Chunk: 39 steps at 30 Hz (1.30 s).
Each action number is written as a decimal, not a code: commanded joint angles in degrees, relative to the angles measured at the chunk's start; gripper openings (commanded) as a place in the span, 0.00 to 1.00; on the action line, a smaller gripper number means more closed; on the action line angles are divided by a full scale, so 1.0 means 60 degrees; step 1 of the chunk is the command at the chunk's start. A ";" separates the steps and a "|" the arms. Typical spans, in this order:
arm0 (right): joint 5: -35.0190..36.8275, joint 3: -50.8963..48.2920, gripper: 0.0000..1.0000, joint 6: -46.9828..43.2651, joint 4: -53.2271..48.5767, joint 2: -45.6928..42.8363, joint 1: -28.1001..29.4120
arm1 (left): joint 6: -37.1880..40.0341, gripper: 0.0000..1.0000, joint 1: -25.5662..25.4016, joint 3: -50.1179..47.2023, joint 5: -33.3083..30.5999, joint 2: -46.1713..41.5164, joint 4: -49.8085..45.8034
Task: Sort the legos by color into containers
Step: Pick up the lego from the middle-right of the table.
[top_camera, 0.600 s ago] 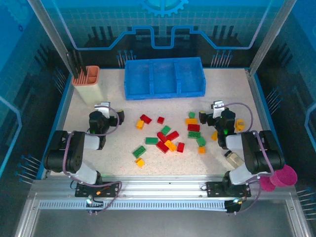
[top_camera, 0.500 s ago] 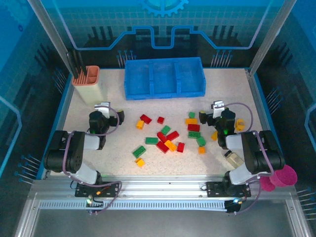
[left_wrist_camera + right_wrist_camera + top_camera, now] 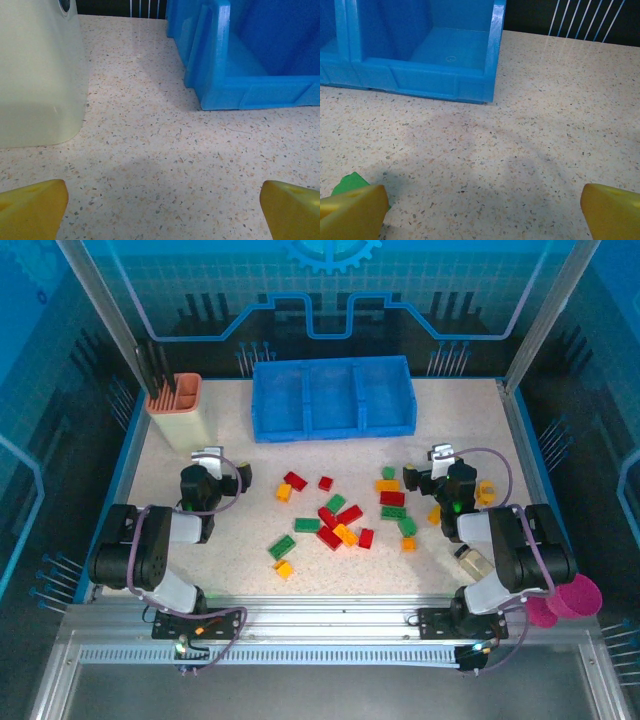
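Roughly twenty legos (image 3: 340, 515) lie loose at the middle of the table (image 3: 230, 570), none in the blue bin (image 3: 333, 428) at its far edge, while the left gripper (image 3: 162, 207) and right gripper (image 3: 482, 207) stand spread apart and empty, and the touching bricks in the cluster risk a mixed-colour grasp.

**Glossy Plastic on a Matt Speckled Desk**

The desk (image 3: 150, 165) looks like speckled stone composite, smooth and matt. The blue bin (image 3: 440, 82) is moulded plastic with a glossy sheen on its walls. The legos (image 3: 345, 534) are hard, shiny plastic. The peach holder (image 3: 35, 75) is smooth plastic with a satin finish. The yellow fingertips (image 3: 32, 207) of the left gripper (image 3: 160, 212) and right gripper (image 3: 480, 212) look smooth and matt. The near rail (image 3: 300, 652) is ribbed bare metal.
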 commanded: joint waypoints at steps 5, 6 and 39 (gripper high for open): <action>0.0085 0.0144 1.00 0.0067 0.0134 0.0036 0.0016 | -0.0057 0.99 0.0032 0.0122 0.0113 -0.0021 0.0217; 0.0088 0.0142 1.00 0.0064 0.0132 0.0036 0.0016 | -0.0058 0.99 0.0032 0.0114 0.0109 -0.0015 0.0227; 0.1358 0.0181 1.00 0.0549 -0.0436 -0.0636 0.0005 | -0.0062 0.99 0.0047 0.0129 0.0157 -0.0017 0.0230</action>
